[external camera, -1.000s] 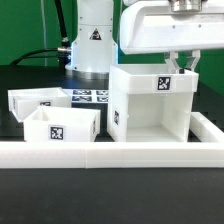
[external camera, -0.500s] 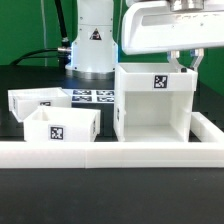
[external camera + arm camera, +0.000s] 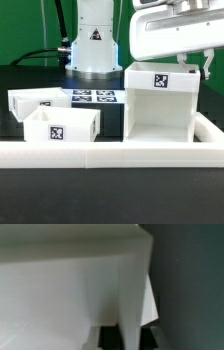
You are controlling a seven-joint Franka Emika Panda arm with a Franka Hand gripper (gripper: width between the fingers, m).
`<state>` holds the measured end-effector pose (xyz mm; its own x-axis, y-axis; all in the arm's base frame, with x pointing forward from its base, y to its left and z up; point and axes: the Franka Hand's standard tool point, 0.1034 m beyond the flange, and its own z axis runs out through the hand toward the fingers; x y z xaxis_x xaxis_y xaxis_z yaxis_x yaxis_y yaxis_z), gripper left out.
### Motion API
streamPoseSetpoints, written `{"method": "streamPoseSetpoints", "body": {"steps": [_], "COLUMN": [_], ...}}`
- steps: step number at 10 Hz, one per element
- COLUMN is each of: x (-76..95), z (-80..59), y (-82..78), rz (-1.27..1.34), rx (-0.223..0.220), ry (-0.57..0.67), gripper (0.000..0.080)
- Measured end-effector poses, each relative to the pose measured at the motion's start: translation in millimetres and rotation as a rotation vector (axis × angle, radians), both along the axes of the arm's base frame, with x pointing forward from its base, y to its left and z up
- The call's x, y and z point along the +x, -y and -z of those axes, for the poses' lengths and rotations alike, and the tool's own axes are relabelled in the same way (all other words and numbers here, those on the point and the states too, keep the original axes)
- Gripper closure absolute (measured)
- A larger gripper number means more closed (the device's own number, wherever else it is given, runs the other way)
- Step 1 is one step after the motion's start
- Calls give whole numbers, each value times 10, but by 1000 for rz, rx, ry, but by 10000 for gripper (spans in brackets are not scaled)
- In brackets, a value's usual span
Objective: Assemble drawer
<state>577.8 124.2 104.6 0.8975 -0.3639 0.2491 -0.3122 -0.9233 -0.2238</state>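
The large cube-shaped drawer shell (image 3: 160, 105) stands on the table at the exterior view's right, its open face toward the camera and a tag on its top front edge. My gripper (image 3: 194, 68) is at its top right corner, shut on the shell's thin right wall. In the wrist view the wall (image 3: 125, 291) runs between my two dark fingers, with the gripper (image 3: 130, 336) closed around it. Two small open-topped trays (image 3: 60, 125) (image 3: 42, 100) sit at the left, each with a tag.
A long low white rail (image 3: 110, 155) runs along the front and turns back at the right (image 3: 212, 128), close beside the shell. The marker board (image 3: 96, 97) lies flat behind the trays. The arm's base (image 3: 92, 45) stands at the back.
My gripper and the shell in it have slid toward the exterior view's right, nearer the rail's right arm. The trays have not moved.
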Motion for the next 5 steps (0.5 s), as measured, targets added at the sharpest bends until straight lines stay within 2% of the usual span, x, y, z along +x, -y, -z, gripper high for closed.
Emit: {"method": "streamPoseSetpoints", "body": {"steps": [5], "x": [66], "z": [-19], "y": [144], "rz": [179], "rx": [65], "ry": [28], "gripper": [742]}}
